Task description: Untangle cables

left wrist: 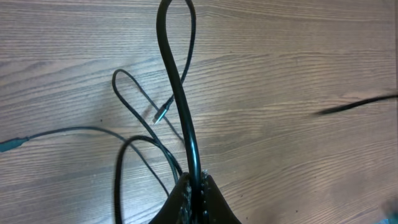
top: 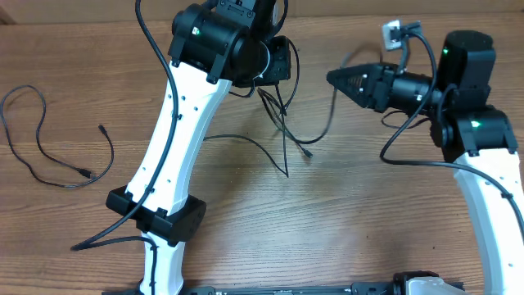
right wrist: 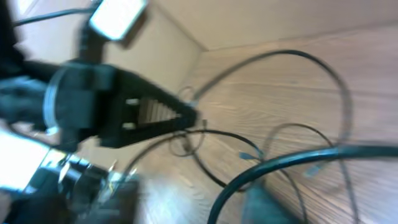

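Our left hand [left wrist: 196,185] is clamped shut on one black cable [left wrist: 179,87], which loops up toward 12 o'clock in its wrist view. Overhead, the tangled cables [top: 285,135] trail from that hand toward 6 o'clock onto the worktop [top: 368,213]. Our right hand [top: 332,78] sits at their 3 o'clock; it is half open and opening. A separate cable [top: 84,172] lies at 9 o'clock, well apart.

Robotics lab workbench, wood-grain table [top: 352,221], 2 white robot arms [top: 176,139], loose black cables [top: 286,147]
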Available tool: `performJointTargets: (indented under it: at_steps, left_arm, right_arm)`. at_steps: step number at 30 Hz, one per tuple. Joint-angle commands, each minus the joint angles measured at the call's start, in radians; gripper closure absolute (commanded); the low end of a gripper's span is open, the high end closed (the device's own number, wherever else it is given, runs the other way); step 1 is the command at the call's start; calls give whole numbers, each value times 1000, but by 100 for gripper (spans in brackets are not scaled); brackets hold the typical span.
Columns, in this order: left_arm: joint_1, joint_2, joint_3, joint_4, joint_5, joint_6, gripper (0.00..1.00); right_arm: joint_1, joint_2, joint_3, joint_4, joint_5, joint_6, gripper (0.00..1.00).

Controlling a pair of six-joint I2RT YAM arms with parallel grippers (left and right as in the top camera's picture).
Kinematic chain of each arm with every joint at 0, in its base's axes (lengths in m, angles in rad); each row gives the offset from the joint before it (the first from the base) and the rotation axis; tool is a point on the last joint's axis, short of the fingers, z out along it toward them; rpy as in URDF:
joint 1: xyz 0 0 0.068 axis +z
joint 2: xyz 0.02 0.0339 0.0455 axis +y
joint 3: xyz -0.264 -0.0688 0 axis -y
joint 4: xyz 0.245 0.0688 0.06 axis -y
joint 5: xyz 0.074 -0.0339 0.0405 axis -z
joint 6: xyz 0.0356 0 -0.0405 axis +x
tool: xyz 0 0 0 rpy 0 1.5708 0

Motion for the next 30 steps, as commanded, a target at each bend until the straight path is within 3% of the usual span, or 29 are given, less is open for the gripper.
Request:
performJointTargets:
  at_steps: [1,2,7,16,22,30]
  left_arm:
    - [0,1,-2,11,-12,-2,96]
    - [0,1,-2,16,-10,-3,96]
    - [0,1,-1,58,18,-32,96]
    - [14,-1,39,236,274,-55,96]
    - [97,-21,144,421,515,-179,96]
    - [229,-42,309,649,636,-429,96]
  right_arm:
    - [-21,-12,22,-49,92,-10,5]
    - [-25,-12,22,-63,97,-11,1]
    - [-33,-12,22,-109,123,-37,0]
    - [-33,-12,21,-210,359,-37,0]
    - [-33,-10,21,-283,566,-37,0]
    - [-33,-2,20,-303,637,-56,0]
